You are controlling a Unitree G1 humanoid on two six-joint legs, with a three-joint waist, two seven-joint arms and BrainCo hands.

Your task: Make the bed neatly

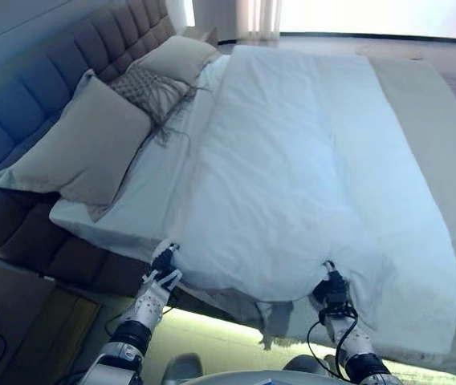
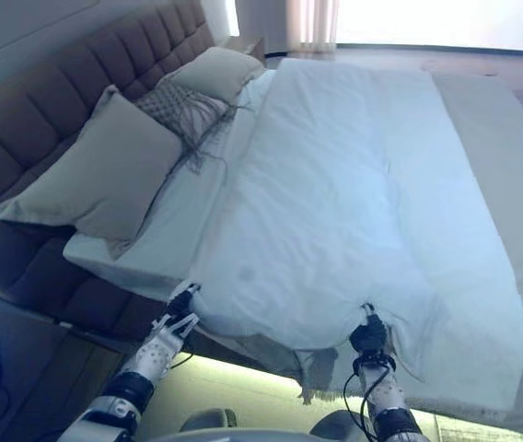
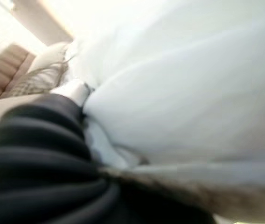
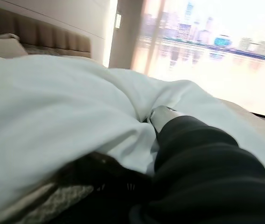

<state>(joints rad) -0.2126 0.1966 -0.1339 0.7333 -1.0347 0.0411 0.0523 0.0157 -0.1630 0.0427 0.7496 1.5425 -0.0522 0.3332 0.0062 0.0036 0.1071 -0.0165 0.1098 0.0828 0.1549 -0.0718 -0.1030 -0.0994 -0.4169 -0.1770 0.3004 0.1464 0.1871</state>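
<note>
A white duvet (image 1: 292, 160) lies spread over the bed, wrinkled, its near edge hanging over the bed's side. My left hand (image 1: 162, 265) is at the duvet's near edge toward the pillows, fingers curled into the cloth; it also shows in the left wrist view (image 3: 74, 91). My right hand (image 1: 331, 287) grips the same edge further toward the foot, where the cloth puckers around it; in the right wrist view a finger (image 4: 163, 114) is buried in a fold. A large beige pillow (image 1: 83, 148), a patterned fringed cushion (image 1: 152, 88) and a far pillow (image 1: 180, 58) lean at the head.
A tufted headboard (image 1: 43, 80) runs along the left. A beige bedspread (image 1: 445, 160) covers the foot end. A grey fringed layer (image 1: 274, 317) hangs under the duvet's near edge. A dark wooden bedside unit (image 1: 43, 321) stands at the lower left.
</note>
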